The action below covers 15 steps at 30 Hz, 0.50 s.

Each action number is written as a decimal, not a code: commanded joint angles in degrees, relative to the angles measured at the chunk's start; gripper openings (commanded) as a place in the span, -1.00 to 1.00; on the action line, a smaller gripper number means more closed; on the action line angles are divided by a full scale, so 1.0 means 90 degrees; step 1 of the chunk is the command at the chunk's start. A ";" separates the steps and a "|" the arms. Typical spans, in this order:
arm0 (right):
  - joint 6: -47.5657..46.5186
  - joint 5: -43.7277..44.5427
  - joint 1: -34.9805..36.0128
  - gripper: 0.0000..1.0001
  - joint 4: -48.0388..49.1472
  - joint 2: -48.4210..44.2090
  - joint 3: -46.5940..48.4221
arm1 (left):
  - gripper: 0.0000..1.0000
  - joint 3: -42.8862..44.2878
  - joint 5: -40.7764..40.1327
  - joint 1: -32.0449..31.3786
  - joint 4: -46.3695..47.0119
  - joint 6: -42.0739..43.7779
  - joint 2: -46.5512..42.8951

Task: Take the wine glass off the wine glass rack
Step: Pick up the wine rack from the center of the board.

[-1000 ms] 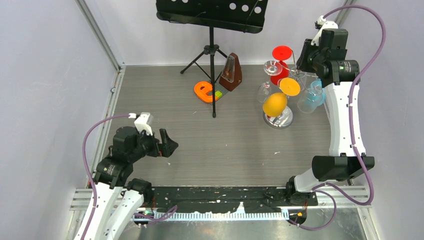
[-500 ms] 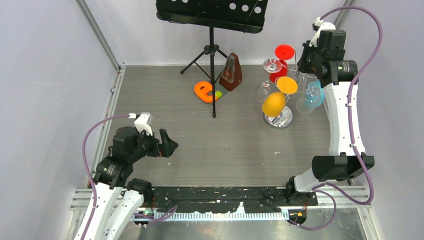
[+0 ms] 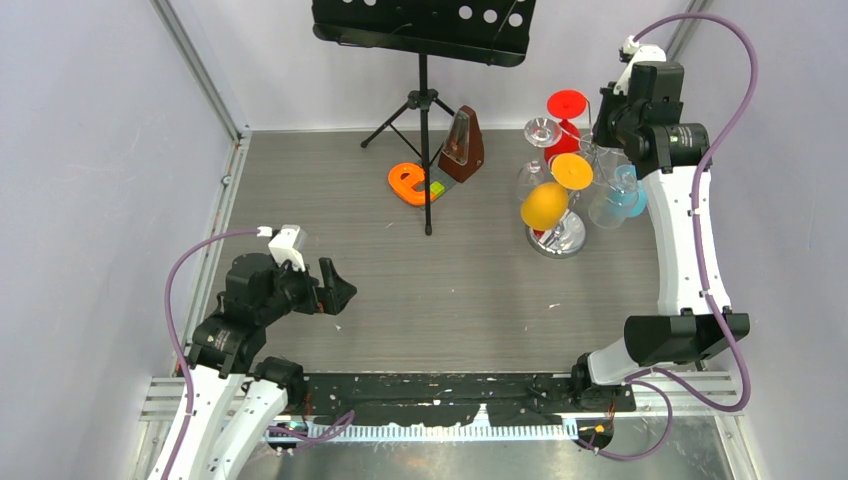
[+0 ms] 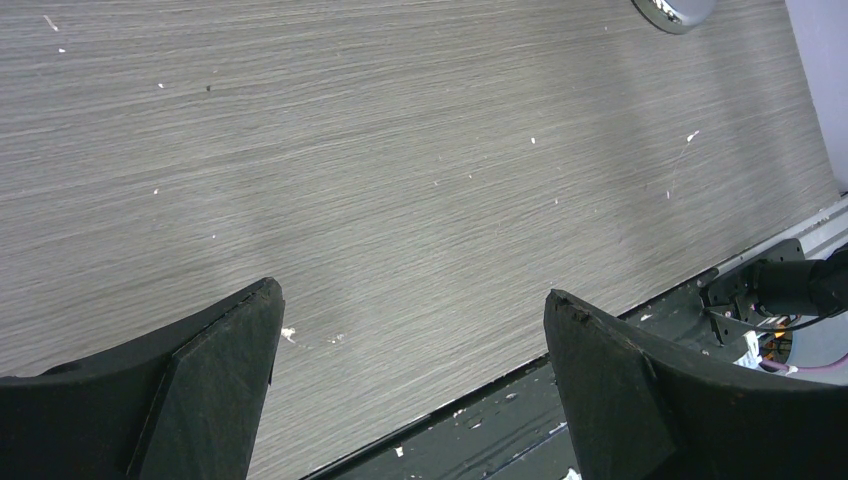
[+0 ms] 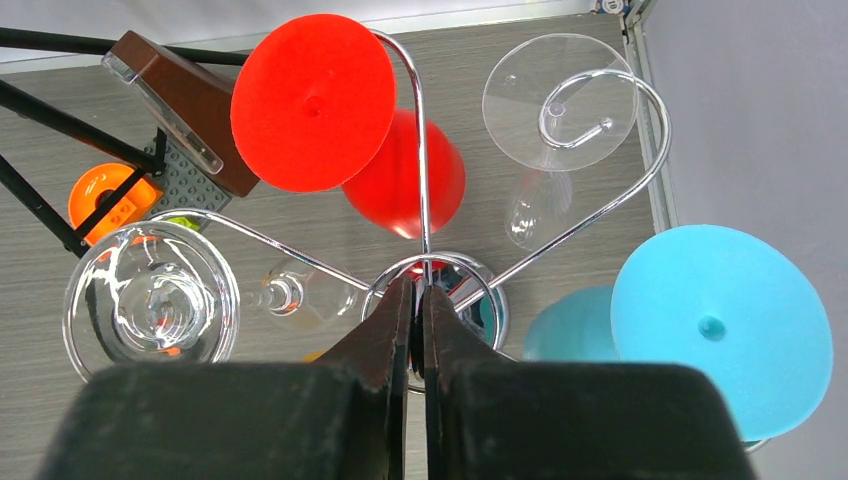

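The wine glass rack [image 3: 557,238], a chrome wire tree on a mirror base, stands at the back right. Several glasses hang upside down on its scroll arms: a red one [image 5: 312,102], a clear one [image 5: 560,100], a blue one [image 5: 720,330], another clear one [image 5: 150,305] and an orange one [image 3: 545,206]. My right gripper [image 5: 417,290] is above the rack, its jaws shut on the thin wire at the top of the central post [image 5: 421,150]. In the top view it [image 3: 603,122] sits over the rack. My left gripper [image 3: 338,290] is open and empty, well above the table [image 4: 400,150] at the near left.
A black tripod music stand [image 3: 424,30] stands at the back middle, one leg reaching forward. A brown metronome [image 3: 462,145] and an orange letter block [image 3: 407,183] sit left of the rack. The right wall is close to the right of the rack. The table's dark front edge [image 4: 560,400] lies on the near side of the left gripper.
The right gripper has moved slightly back and left with the rack's top; the hanging glasses have shifted a little to the left. The left arm has not moved.
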 commanded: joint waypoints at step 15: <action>-0.0118 0.0653 0.0568 -0.89 0.0291 -0.0380 0.0896 | 0.98 0.0009 -0.0062 -0.0032 0.0114 0.0096 0.0001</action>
